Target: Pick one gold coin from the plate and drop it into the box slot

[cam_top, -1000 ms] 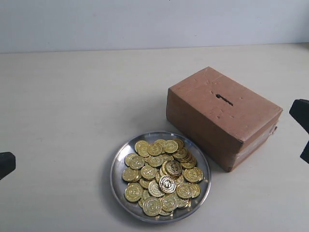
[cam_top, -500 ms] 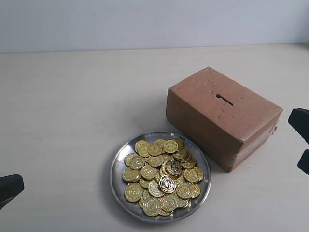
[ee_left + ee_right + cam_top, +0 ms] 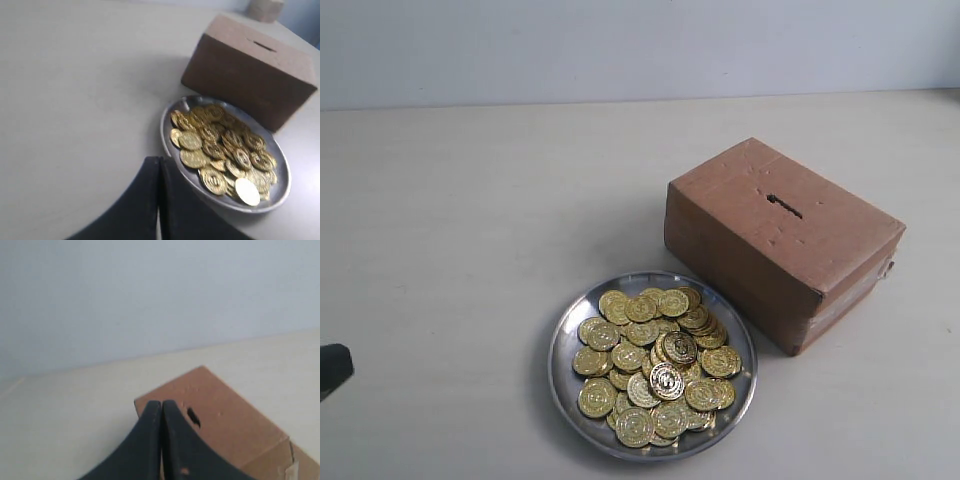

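A shiny silver plate (image 3: 563, 335) heaped with gold coins (image 3: 655, 365) sits near the table's front, just left of a brown cardboard box (image 3: 760, 270). A short dark slot (image 3: 784, 206) is cut in the box top. My left gripper (image 3: 332, 368) shows only as a black tip at the left edge, far from the plate. In the left wrist view the left gripper (image 3: 159, 161) is shut and empty, beside the plate (image 3: 167, 142) rim and coins (image 3: 220, 150). The right gripper (image 3: 161, 404) is shut and empty, with the box (image 3: 235, 425) and slot (image 3: 193, 417) beyond it; it is out of the exterior view.
The pale tabletop (image 3: 470, 220) spreads wide to the left and behind the box, ending at a light wall (image 3: 620, 45). A small tan object (image 3: 266, 9) stands at the far table edge in the left wrist view.
The right gripper has left the exterior view's right edge. The left gripper's tip dropped lower at the left edge, then came up a little. Plate, coins and box stay put.
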